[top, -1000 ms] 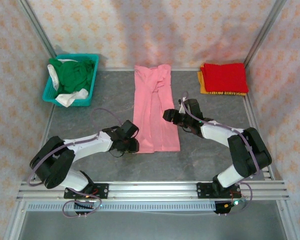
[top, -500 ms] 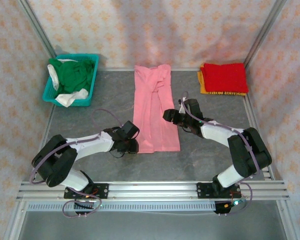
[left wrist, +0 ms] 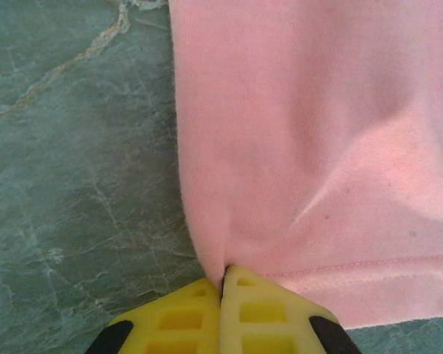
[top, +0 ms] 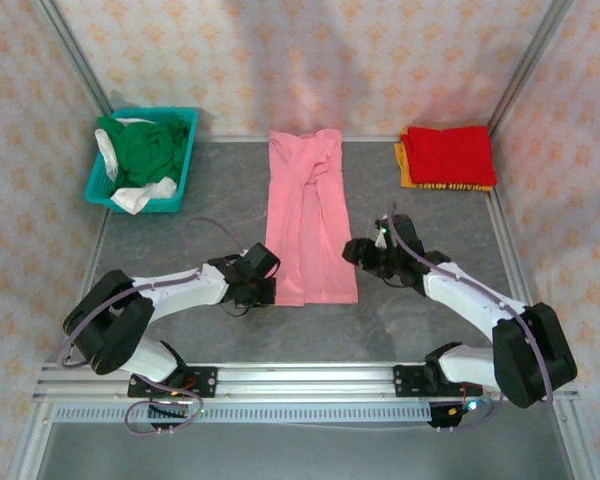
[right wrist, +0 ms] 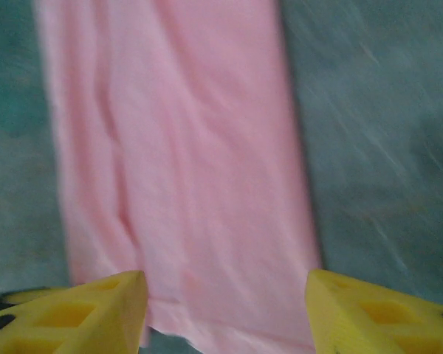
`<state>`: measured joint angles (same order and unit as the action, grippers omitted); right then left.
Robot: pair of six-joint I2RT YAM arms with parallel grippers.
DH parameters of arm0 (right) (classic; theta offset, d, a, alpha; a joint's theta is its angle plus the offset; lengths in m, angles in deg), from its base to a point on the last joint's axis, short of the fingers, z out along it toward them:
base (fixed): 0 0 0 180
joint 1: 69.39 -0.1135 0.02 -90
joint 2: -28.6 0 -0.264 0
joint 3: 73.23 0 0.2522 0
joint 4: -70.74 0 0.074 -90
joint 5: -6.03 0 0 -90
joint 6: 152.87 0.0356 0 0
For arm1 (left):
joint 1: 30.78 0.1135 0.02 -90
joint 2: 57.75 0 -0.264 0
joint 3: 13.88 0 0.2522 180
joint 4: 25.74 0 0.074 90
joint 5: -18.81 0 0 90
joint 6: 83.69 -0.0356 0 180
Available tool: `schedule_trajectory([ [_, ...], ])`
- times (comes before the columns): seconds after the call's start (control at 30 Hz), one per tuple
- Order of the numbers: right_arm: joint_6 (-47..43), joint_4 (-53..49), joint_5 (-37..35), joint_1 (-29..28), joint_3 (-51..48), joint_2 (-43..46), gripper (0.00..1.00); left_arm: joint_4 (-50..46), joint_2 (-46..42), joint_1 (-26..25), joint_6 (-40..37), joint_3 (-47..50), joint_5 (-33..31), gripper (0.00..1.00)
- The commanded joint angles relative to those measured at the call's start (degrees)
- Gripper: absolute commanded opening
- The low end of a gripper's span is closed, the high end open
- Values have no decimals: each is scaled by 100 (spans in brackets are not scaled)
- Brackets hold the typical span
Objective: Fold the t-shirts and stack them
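On the grey stone-patterned table (top: 210,200), the pink t-shirt (top: 305,215) lies mid-table as a long strip. The left gripper (left wrist: 223,284) pinches its near-left corner; the right gripper (right wrist: 223,287), spread, should seize the near-right corner level before lifting.

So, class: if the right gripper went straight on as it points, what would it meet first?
Probably the pink t-shirt, lying just ahead of the open right gripper; depth is unclear.
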<state>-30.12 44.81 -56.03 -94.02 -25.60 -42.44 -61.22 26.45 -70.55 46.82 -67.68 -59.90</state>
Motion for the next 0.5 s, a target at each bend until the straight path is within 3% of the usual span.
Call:
schedule_trajectory([
  [0.0, 200, -659, 131, -49, -216, -96, 55, 18, 90, -66, -25, 215, -180, 0],
  [0.47, 432, -374, 308, -291, -416, -169, 46, 45, -183, -65, 124, 401, -405, 0],
])
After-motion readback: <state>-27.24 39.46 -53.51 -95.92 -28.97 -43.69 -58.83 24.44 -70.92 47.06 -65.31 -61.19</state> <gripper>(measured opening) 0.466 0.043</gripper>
